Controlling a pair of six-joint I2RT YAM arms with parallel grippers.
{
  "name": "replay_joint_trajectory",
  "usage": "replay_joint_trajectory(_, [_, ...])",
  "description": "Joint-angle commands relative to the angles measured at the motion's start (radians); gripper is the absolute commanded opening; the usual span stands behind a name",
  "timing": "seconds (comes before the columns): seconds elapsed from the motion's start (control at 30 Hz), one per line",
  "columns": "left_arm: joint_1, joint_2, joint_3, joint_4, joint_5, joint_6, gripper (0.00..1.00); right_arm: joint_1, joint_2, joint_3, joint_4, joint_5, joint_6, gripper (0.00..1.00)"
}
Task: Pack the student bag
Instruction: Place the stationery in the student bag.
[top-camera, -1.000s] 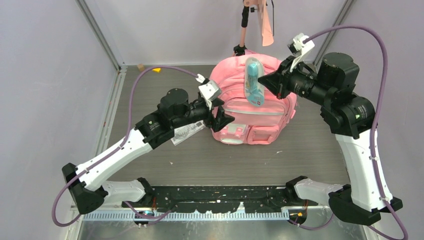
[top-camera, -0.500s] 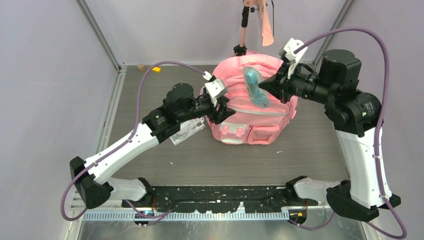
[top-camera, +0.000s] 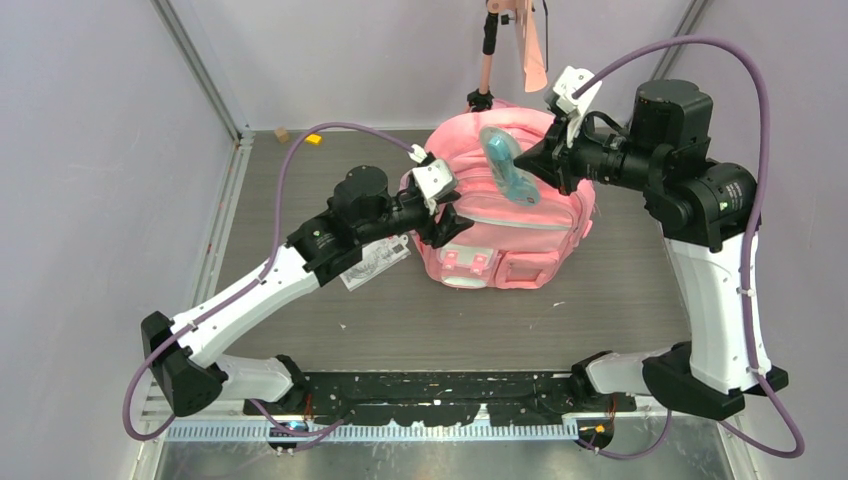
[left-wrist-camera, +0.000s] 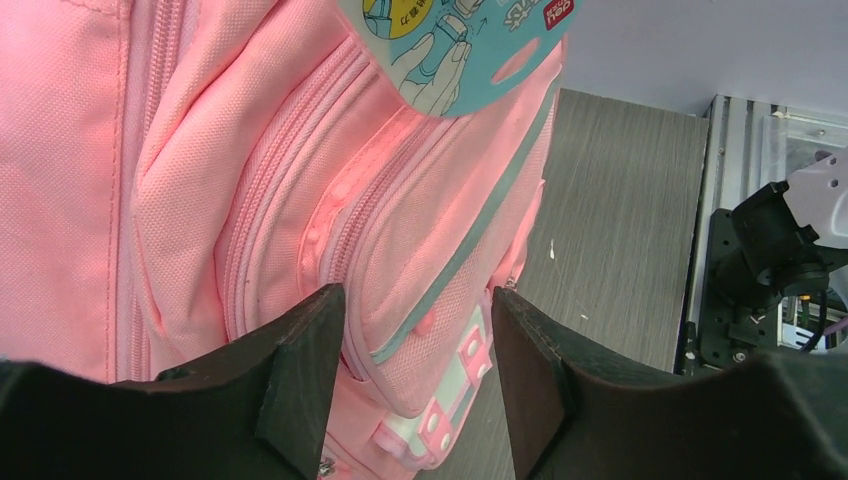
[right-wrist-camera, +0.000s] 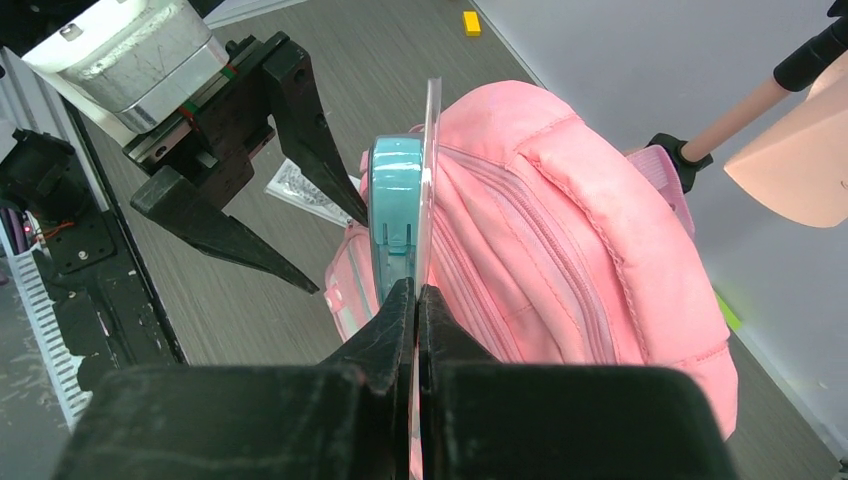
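The student bag (top-camera: 520, 225) is a bright pink backpack standing mid-table, seen close up in the left wrist view (left-wrist-camera: 250, 200) and the right wrist view (right-wrist-camera: 560, 230). My left gripper (top-camera: 447, 215) is at the bag's left side. Its jaws (left-wrist-camera: 415, 300) are open beside the bulging front pocket, holding nothing. My right gripper (top-camera: 535, 165) hangs above the bag's top, shut (right-wrist-camera: 415, 290) on the clear edge of a teal blister pack (top-camera: 505, 165). The pack (right-wrist-camera: 395, 215) tilts over the bag, and its printed card (left-wrist-camera: 450, 50) shows above the pocket.
A printed paper packet (top-camera: 375, 262) lies on the table under the left arm. A yellow piece (top-camera: 314, 139) and a small tan block (top-camera: 282, 133) sit at the back left. A pink stand (top-camera: 487, 60) with a peach cloth (top-camera: 535, 50) rises behind the bag.
My left gripper moved in and up along the bag's left side and narrowed beside the front pocket. The right gripper carried the teal pack left and tilted it. The bag's top stayed where it was.
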Motion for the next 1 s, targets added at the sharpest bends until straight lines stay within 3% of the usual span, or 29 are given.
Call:
replay_joint_trajectory(0.0, [-0.01,-0.004,0.036,0.077,0.018,0.034,0.59,-0.002,0.007,0.051,-0.004,-0.009,-0.039,0.0])
replay_joint_trajectory(0.37, [-0.022,0.017,0.034,0.143,0.046,0.045,0.6,-0.004,0.05,0.101,-0.032,-0.031,-0.076,0.0])
replay_joint_trajectory(0.47, [-0.025,0.023,0.024,0.145,0.057,0.043,0.51,-0.004,0.059,0.108,-0.042,-0.043,-0.086,0.0])
replay_joint_trajectory(0.57, [-0.03,0.015,-0.007,0.134,0.065,0.045,0.34,-0.004,0.072,0.109,-0.063,-0.038,-0.097,0.0])
replay_joint_trajectory(0.7, [-0.033,-0.001,-0.053,0.097,0.068,0.045,0.19,-0.007,0.087,0.118,-0.095,-0.043,-0.115,0.0])
replay_joint_trajectory(0.83, [-0.039,-0.025,-0.104,0.091,0.069,0.036,0.1,-0.007,0.104,0.127,-0.129,-0.057,-0.121,0.0])
replay_joint_trajectory(0.97, [-0.04,-0.035,-0.131,0.074,0.063,0.035,0.08,-0.007,0.108,0.122,-0.166,-0.066,-0.133,0.0])
